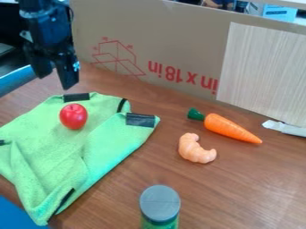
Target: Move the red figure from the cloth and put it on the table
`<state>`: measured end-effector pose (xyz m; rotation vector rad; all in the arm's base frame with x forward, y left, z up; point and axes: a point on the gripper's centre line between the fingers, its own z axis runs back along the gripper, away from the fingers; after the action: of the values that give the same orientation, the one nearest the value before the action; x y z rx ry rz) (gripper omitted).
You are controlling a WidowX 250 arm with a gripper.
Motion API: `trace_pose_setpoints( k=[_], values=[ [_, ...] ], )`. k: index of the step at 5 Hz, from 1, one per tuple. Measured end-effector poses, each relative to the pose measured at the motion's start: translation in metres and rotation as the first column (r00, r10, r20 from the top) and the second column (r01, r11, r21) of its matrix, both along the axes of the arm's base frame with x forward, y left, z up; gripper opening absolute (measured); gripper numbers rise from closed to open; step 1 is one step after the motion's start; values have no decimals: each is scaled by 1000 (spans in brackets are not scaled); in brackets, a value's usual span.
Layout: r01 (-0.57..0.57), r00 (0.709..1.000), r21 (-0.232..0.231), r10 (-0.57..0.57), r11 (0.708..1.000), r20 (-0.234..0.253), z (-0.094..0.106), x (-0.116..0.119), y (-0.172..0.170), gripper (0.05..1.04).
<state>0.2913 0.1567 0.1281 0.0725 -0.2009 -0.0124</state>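
Grey-capped green bottle [159, 203] at 6 o'clock, camera view. Red figure [73, 116], round and tomato-like, sits on the green cloth [99, 150] at 9 o'clock; bare table [239, 192] at 5. Gripper [55, 81] hangs at 10 o'clock, fingers well apart, holding nothing. Figure is probably light, stiff plastic, hard to break; glossy skin may slip or roll if pinched high. Best hold: both sides at its widest part, from above, squeeze evenly. Cloth looks soft and rumpled, could get nipped too, so keep fingertips off it.
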Motion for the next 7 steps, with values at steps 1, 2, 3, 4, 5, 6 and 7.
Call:
trace_pose_setpoints(
  k=[1, 2, 3, 4, 5, 6, 7],
  values=[
    [-24, 997, 0, 24, 1000, -71, -21, 10, 10, 1000],
    [-2, 994, 43, 6, 999, -110, -37, 13, 15, 1000],
    [24, 992, 40, -19, 999, -123, -42, 11, 12, 1000],
    [43, 989, 24, -39, 999, -142, -48, 6, 8, 1000],
    [38, 987, 16, -35, 999, -155, -49, 6, 4, 1000],
    [34, 981, 0, -33, 999, -189, -59, 5, 1, 1000],
    [22, 977, -4, -22, 1000, -211, -67, 7, 3, 964]
  ],
)
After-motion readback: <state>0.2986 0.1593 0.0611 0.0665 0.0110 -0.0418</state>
